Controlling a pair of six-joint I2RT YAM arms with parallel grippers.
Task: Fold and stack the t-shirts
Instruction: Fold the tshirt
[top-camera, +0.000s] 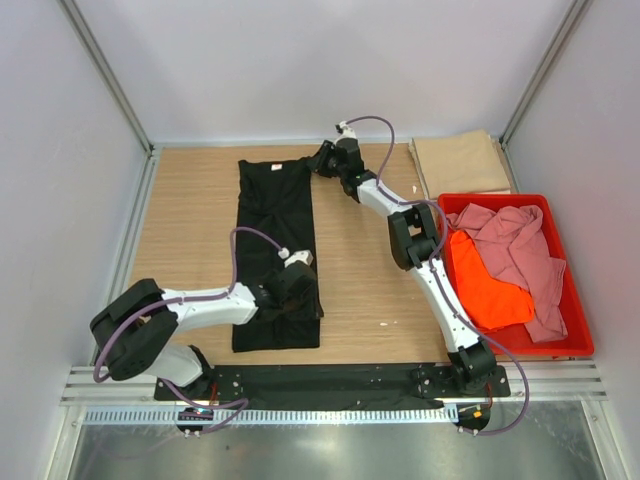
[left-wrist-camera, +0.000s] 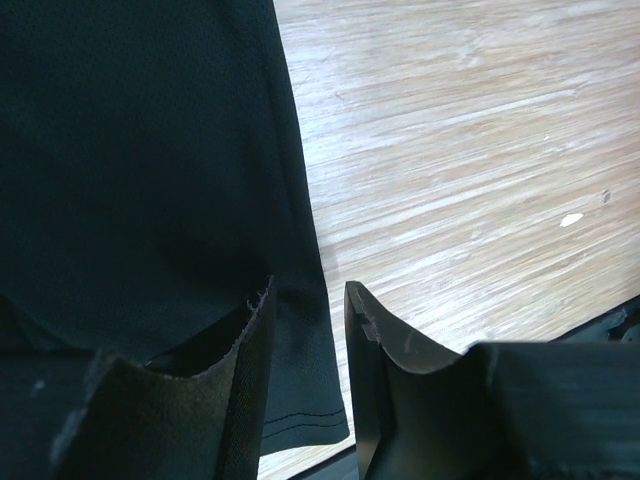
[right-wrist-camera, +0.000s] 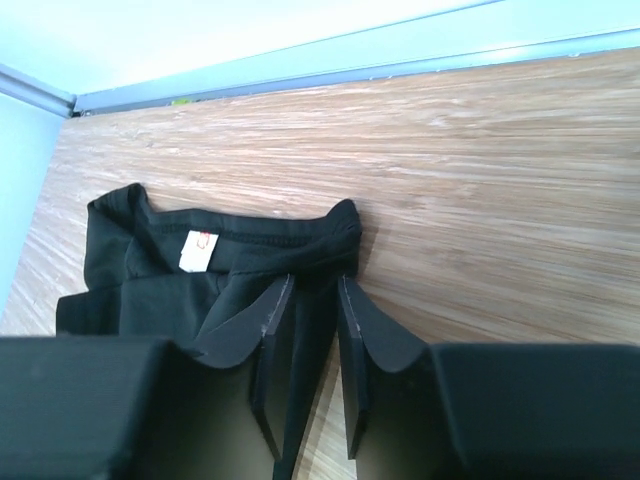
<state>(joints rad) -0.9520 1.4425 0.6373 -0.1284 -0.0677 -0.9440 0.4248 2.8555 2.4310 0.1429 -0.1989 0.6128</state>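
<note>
Black t-shirt (top-camera: 275, 210), folded lengthwise: hem between my left claw's (left-wrist-camera: 308, 290) part-open jaws, shoulder between my right claw's (right-wrist-camera: 315, 282) near-closed jaws, grip unconfirmed. Right of that claw: tan t-shirt (top-camera: 460, 165) folded; pink t-shirt (top-camera: 510, 245) and orange t-shirt (top-camera: 485, 290) pending.

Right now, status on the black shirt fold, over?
Right gripper closing on black t-shirt at collar end. Left gripper open astride hem. Shirt flat, folded lengthwise. Nothing in the way.
</note>
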